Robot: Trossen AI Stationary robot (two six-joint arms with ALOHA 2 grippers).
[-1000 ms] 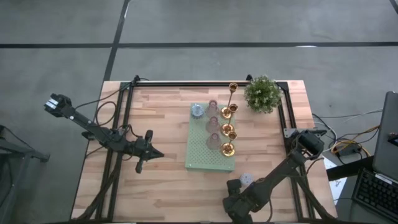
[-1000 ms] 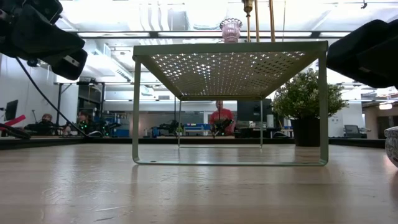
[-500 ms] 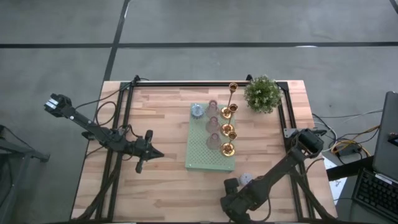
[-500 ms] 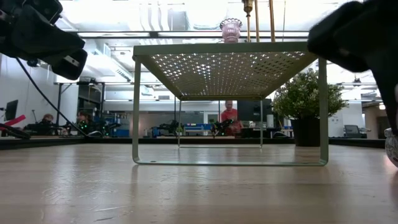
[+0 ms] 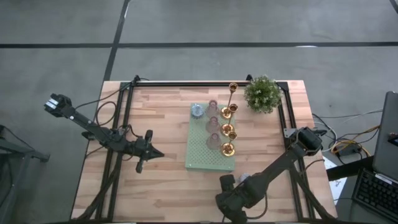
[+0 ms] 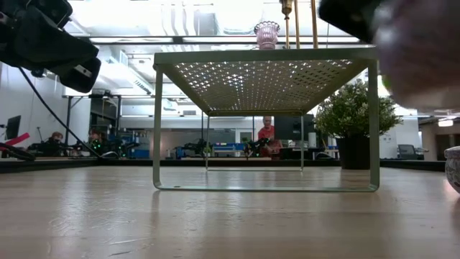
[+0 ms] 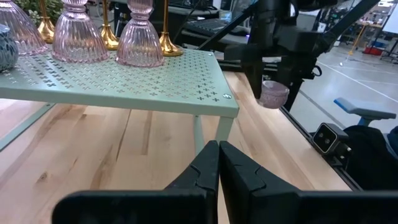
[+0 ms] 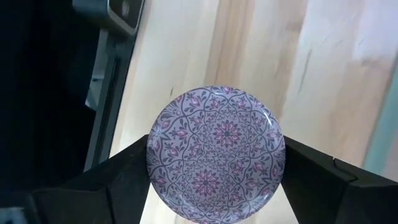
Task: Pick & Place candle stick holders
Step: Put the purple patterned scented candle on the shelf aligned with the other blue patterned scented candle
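You have a pale wooden plank worktop [image 5: 161, 124] with a black frame running along its far edge and down both sides. On it, near the middle, stands the pale green perforated stand [image 5: 202, 152], a low shelf on thin legs with open space beneath, as the low view shows you. On that shelf you see a row of gold candle stick holders [image 5: 227, 129] along its right edge, pink glass holders [image 5: 212, 123] beside them, and a blue-grey one [image 5: 197, 110] at the far left corner. The green potted plant [image 5: 262, 93] sits directly on the worktop at the far right, just beyond the stand.
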